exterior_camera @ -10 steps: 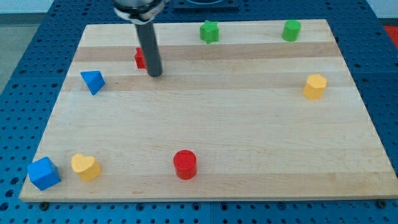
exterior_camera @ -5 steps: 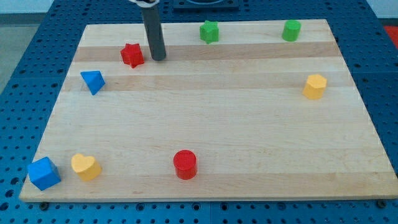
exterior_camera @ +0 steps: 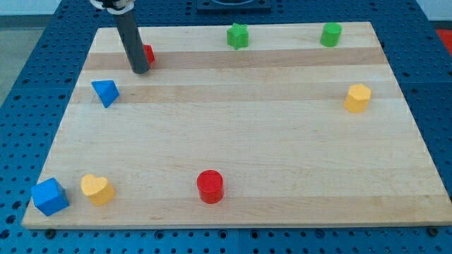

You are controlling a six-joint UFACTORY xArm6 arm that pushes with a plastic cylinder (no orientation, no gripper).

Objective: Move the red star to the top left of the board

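Camera view: my tip (exterior_camera: 140, 70) sits on the worktop (exterior_camera: 233, 141) near the top-left, rod covering most of the red star (exterior_camera: 148, 53), which peeks out on the rod's right, just behind it. No fingers on this rig. Star near target corner; blue pyramid-like block (exterior_camera: 105, 92) lies below, apart.

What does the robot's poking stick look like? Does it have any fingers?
No fingers or pincer show. The arm ends in a plain, straight, dark grey rod, round like a thick marker, with a blunt lower end, my tip. At the view's top it joins a wider collar, dark with a pale rim. No cables or markings are visible.
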